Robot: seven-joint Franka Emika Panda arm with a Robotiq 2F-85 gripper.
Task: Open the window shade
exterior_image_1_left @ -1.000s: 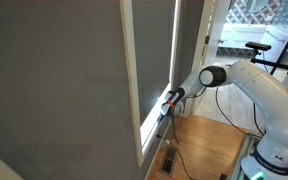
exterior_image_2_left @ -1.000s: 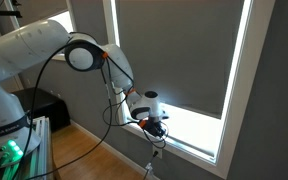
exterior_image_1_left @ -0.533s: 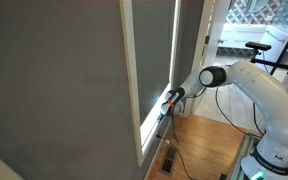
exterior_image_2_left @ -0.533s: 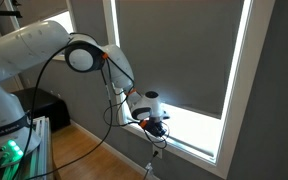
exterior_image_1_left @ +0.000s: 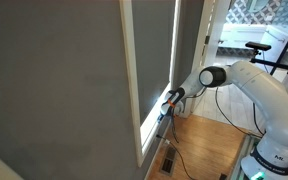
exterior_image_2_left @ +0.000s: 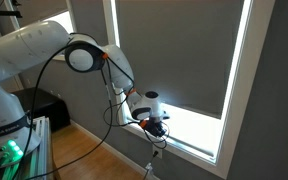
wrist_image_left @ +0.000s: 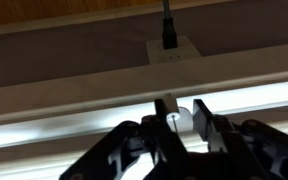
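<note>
Gripper (exterior_image_2_left: pixel 156 126) hung at seven o'clock of the window shade (exterior_image_2_left: pixel 174 50), jaws drawn close on a small pale tab (wrist_image_left: pixel 176 118) in the wrist view. The shade covered most of its white frame (exterior_image_2_left: pixel 110 50), bright gap (exterior_image_2_left: pixel 199 125) at six o'clock.

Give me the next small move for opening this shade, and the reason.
Probably lift the tool slightly, straight up. Its fingers flank a small white piece near the bottom edge of the window shade, which hangs low with only a bright strip open beneath it.
</note>
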